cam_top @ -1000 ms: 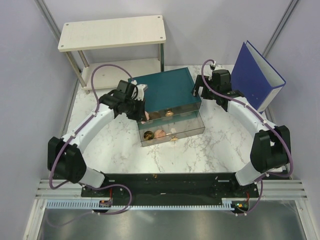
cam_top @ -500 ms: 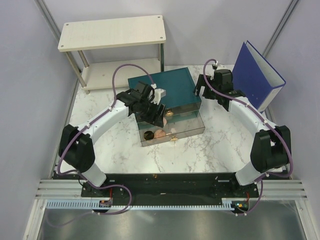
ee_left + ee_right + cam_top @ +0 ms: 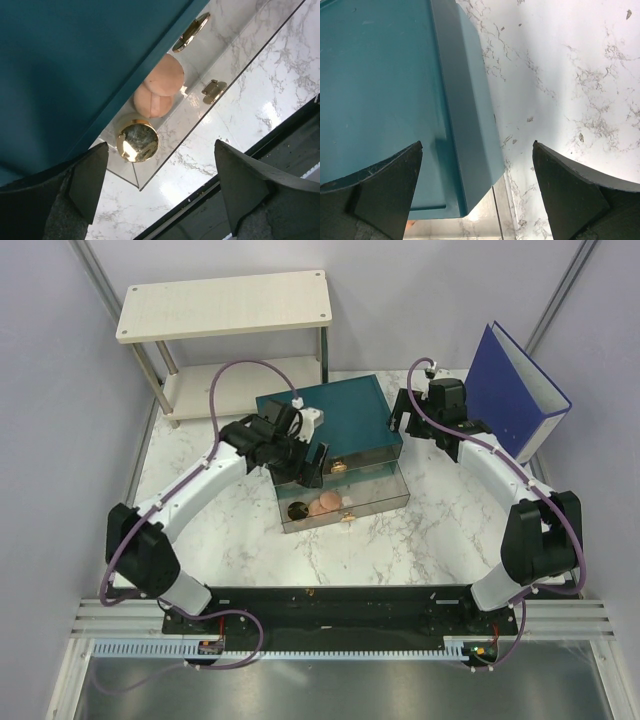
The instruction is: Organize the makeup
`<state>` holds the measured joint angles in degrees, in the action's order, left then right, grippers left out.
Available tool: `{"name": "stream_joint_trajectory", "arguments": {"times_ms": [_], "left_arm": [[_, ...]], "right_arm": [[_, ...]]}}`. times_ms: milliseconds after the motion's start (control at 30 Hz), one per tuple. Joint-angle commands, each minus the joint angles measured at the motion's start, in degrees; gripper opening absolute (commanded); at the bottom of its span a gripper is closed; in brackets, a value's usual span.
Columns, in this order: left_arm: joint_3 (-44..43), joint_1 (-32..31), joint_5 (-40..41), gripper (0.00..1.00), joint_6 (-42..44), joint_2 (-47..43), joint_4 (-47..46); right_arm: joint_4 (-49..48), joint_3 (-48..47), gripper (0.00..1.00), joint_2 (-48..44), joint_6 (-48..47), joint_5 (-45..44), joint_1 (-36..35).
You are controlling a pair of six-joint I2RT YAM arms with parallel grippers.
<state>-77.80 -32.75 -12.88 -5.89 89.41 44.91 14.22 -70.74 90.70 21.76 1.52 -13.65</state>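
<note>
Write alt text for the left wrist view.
A clear drawer pulled out of a teal drawer box holds a gold-rimmed pot and two peach-pink discs. The left gripper hangs above, fingers open and empty, over a marble table.

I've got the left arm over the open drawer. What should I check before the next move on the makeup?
1. Left gripper: jaws open and holding nothing. Ok.
2. Right gripper: jaws open and empty, over the right edge of the teal box. Ok.
3. Clear drawer: pulled out of the box. Ok.
4. Peach discs and gold-rimmed pot: lying inside the drawer. Ok.
5. Other makeup outside the drawer: cannot tell, as the left arm hides part of the box front.
</note>
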Motion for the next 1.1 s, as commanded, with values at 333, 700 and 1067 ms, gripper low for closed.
{"name": "stream_joint_trajectory", "arguments": {"times_ms": [333, 700, 1067], "left_arm": [[-6.93, 12.09, 5.69, 0.99, 2.03, -6.97, 1.15], [-15.01, 17.99, 4.01, 0.99, 0.09, 6.12, 3.87], [-20.46, 18.07, 1.99, 0.99, -1.31, 12.46, 4.84]], "right_arm": [[4.76, 1.57, 0.98, -9.73, -7.59, 1.82, 0.2], [19.35, 15.62, 0.98, -28.1, -6.74, 3.31, -6.11], [15.23, 32.85, 0.83, -32.43, 4.87, 2.35, -10.43]]}}
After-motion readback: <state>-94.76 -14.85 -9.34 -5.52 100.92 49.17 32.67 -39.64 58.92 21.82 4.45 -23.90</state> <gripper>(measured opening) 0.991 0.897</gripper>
